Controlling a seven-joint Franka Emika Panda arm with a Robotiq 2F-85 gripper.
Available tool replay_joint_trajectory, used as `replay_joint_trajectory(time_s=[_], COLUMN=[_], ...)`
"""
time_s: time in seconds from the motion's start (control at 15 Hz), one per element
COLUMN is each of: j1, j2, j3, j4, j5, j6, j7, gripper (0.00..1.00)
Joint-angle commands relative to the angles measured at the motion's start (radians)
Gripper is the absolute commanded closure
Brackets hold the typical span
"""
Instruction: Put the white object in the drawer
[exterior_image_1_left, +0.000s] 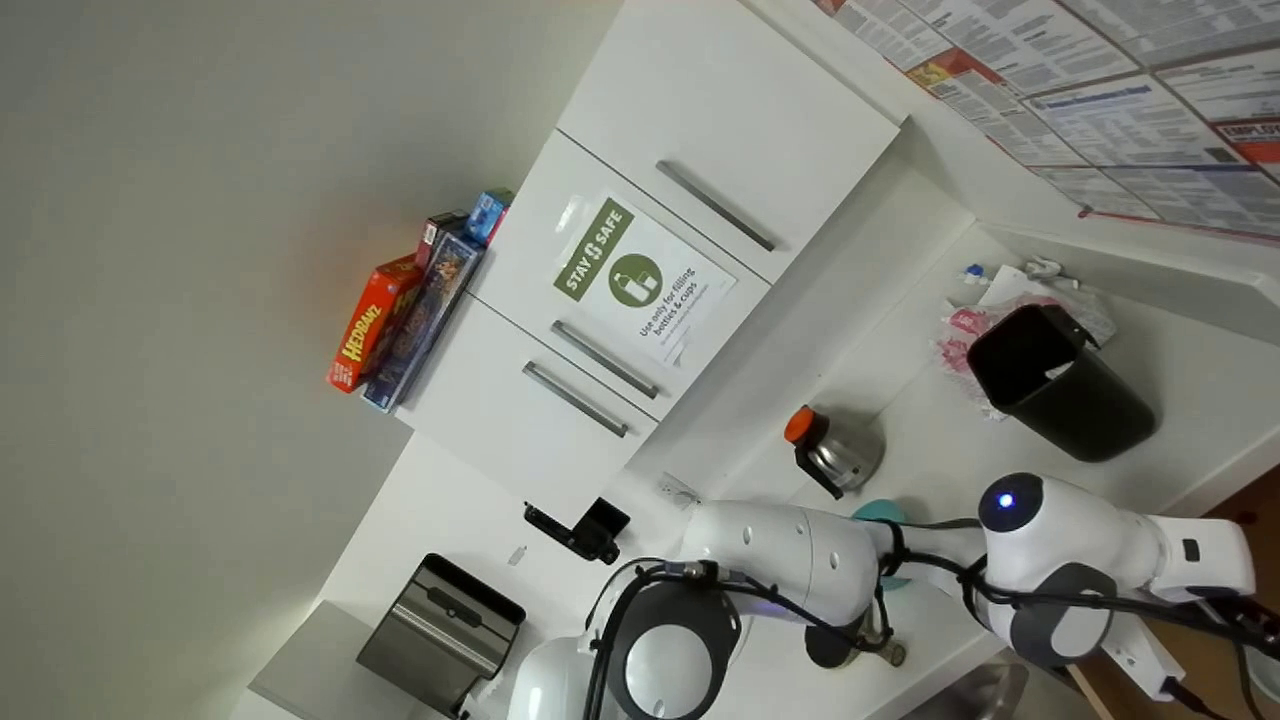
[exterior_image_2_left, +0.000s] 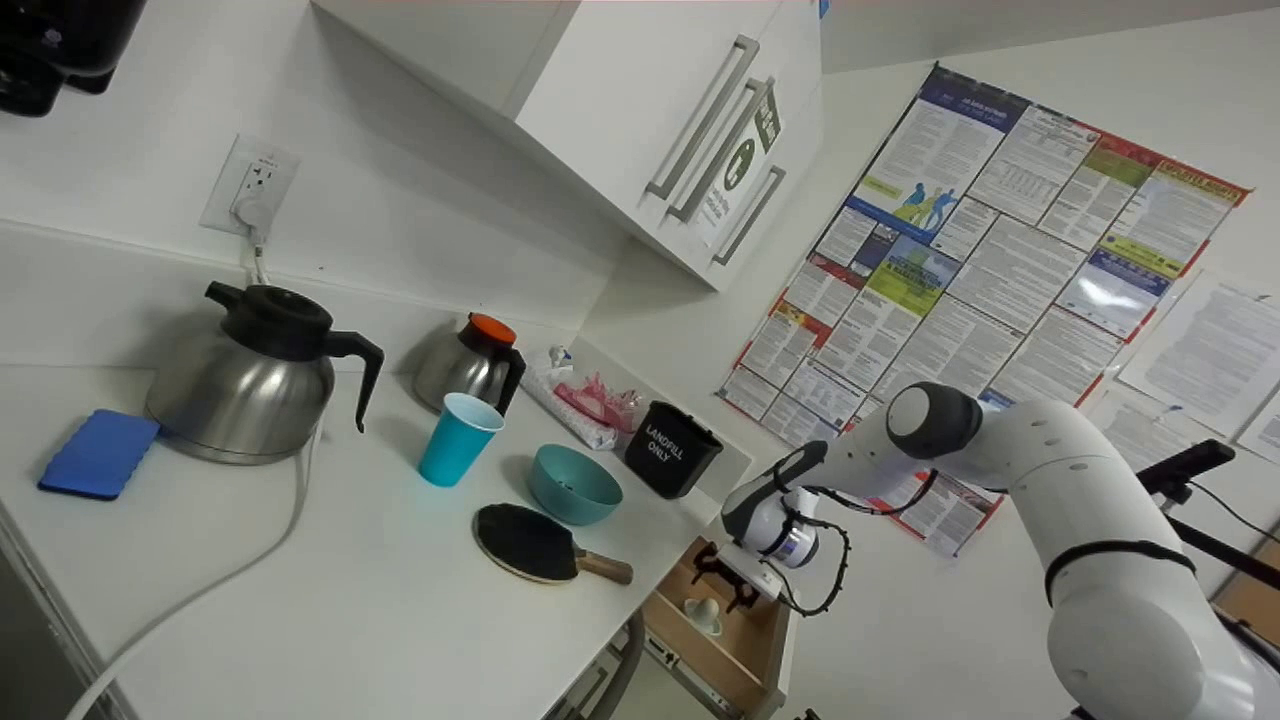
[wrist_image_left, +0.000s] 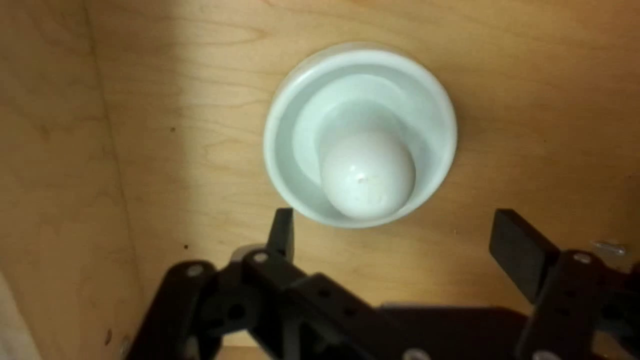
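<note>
The white object (wrist_image_left: 367, 175) has a round dish-like base and a rounded knob. It rests on the floor of the open wooden drawer (wrist_image_left: 55, 150), knob up, in the wrist view. In an exterior view the white object (exterior_image_2_left: 703, 614) lies inside the drawer (exterior_image_2_left: 695, 655); at the edge of an exterior view the white object (exterior_image_1_left: 1266, 672) is partly cut off. My gripper (wrist_image_left: 393, 218) is open and empty, its fingers apart above the drawer floor, just beside the object's rim. In an exterior view the gripper (exterior_image_2_left: 722, 582) points down into the drawer.
On the counter stand a black bin (exterior_image_2_left: 672, 450), a teal bowl (exterior_image_2_left: 575, 485), a black paddle (exterior_image_2_left: 528, 543), a blue cup (exterior_image_2_left: 460, 440), a large steel jug (exterior_image_2_left: 245, 390), a smaller orange-topped jug (exterior_image_2_left: 462, 368) and a blue sponge (exterior_image_2_left: 100, 453). The counter edge borders the drawer.
</note>
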Motion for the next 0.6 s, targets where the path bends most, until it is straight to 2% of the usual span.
replay_joint_trajectory(time_s=[0.0, 0.33, 0.53], j1=[0.025, 0.093, 0.114], j2=[-0.176, -0.362, -0.476], j3=[-0.023, -0.103, -0.115], j4=[-0.179, -0.372, -0.475], j5=[0.018, -0.006, -0.017], j6=[-0.027, -0.021, -0.01], j7=[-0.001, 0.005, -0.015], gripper=[0.0, 0.0, 0.0])
